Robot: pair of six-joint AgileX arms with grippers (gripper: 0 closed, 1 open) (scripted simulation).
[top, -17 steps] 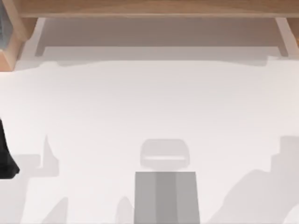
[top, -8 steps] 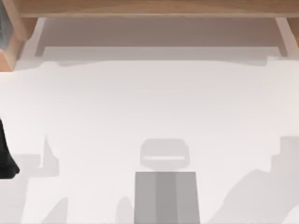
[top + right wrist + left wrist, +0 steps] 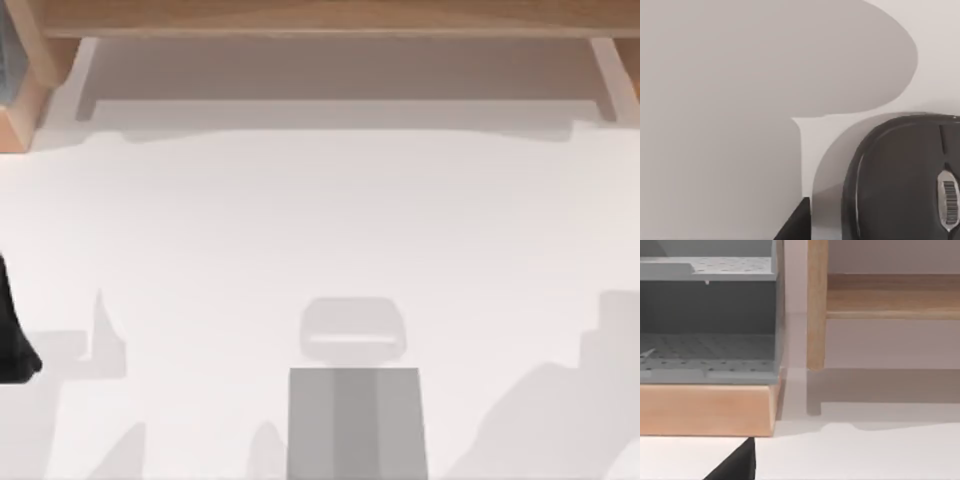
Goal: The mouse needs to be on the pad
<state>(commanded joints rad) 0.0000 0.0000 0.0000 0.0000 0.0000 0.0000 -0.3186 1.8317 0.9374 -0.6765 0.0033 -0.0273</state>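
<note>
The top view looks down on a white desk (image 3: 320,220) crossed by soft grey shadows, with a wooden frame (image 3: 320,18) running along its far edge. A dark piece of the left arm (image 3: 12,335) pokes in at the left edge of the desk, near its front.

The right wrist view sits low over the white surface and shows a black mouse (image 3: 902,180) lying flat on it, its grey scroll wheel (image 3: 949,199) facing up. A broad shadow falls across the desk beside the mouse. A dark wedge, one fingertip (image 3: 797,225) of the right gripper, shows at the lower edge of this view, just beside the mouse and apart from it. How far the right jaws are spread I cannot tell.

The left wrist view faces a grey shelf unit (image 3: 707,315) with perforated trays, standing on a wooden block (image 3: 707,407) at the back left of the desk. What lies in the trays is hard to tell beyond a small pale mark on the lower one. A wooden post (image 3: 817,305) rises beside it and a wooden rail (image 3: 892,297) runs off from the post. A dark fingertip (image 3: 737,465) of the left gripper shows over the white surface; whether those jaws are wide or narrow I cannot tell.
</note>
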